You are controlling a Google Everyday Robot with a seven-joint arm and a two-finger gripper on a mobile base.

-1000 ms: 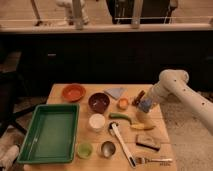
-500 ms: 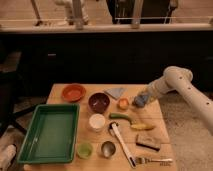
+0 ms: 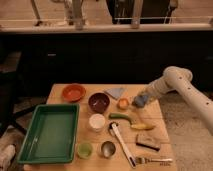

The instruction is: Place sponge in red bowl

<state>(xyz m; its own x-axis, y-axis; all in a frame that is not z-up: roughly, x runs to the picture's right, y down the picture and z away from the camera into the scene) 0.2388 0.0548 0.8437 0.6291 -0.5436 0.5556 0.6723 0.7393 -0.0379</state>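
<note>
Empty, the white arm's two-finger gripper point(image 3: 142, 99) is hanging over the right side of the pale wooden table point(image 3: 160, 147), just right of a small orange round object point(image 3: 123, 103). The jaws are shut, and the arm is reaching in from the right edge of the view.

The shallow orange-red bowl with a wide rim point(image 3: 73, 92) is resting at the table's far left corner, well apart from the gripper. Between them a deeper dark maroon bowl point(image 3: 98, 102) and a flat pale-blue triangular cloth point(image 3: 115, 92) are lying.

A green rectangular plastic tray point(image 3: 30, 150) is occupying the left side of the table. A small white cup point(image 3: 97, 121) is standing just in front of the maroon bowl, with a small green cup point(image 3: 84, 149) and a metal cup point(image 3: 107, 148) nearer the front edge. A green elongated vegetable point(image 3: 120, 117), a yellow banana point(image 3: 142, 126), a white-handled utensil point(image 3: 122, 145), a dark brown block point(image 3: 148, 141) and a fork point(image 3: 152, 161) are lying on the right half.
</note>
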